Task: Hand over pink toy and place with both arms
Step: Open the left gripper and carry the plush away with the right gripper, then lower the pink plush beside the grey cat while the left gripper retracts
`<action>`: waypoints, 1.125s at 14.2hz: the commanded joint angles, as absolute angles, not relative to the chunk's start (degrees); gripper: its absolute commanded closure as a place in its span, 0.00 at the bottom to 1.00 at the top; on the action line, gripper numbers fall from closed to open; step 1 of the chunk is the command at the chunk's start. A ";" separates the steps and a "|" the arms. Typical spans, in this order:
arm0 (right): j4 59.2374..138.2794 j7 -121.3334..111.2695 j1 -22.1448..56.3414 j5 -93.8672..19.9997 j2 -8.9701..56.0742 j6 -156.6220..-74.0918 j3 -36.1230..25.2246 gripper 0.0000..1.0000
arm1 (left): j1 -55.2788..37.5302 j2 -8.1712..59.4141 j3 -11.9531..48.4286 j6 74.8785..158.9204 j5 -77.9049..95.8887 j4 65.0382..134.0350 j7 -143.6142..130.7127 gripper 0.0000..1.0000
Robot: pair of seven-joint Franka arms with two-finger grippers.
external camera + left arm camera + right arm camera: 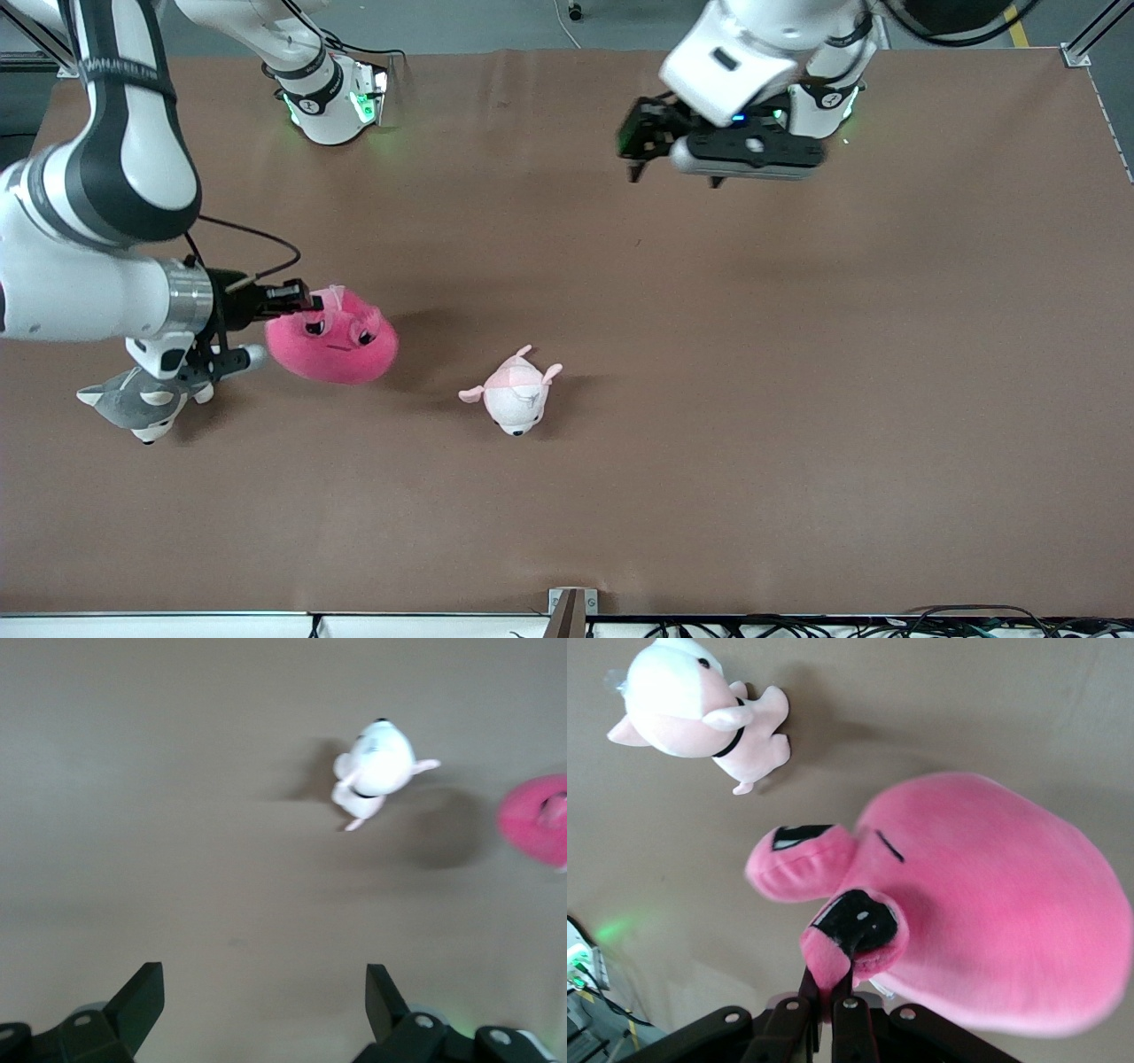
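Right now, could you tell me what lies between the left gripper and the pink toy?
In the front view, only bare brown table lies between the open left gripper and the pink toy, which the right gripper pinches.

We see even, bright overhead light on the brown table, with soft shadows beside the pink toy and the pale pink-and-white plush. The left wrist view is smeared with blur; green lights glow at the arm bases.
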State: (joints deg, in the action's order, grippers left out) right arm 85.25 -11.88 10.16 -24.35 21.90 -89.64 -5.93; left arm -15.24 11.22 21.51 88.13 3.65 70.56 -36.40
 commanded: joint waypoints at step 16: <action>80.86 -17.13 6.06 -25.23 29.88 -93.87 -5.19 1.00 | 17.40 2.63 21.62 86.04 -0.09 85.96 -2.37 0.00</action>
State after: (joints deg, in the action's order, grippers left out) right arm 82.21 -16.14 7.11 -24.39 29.15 -94.62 -5.94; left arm 15.84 2.63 20.98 85.90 0.16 85.66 -2.43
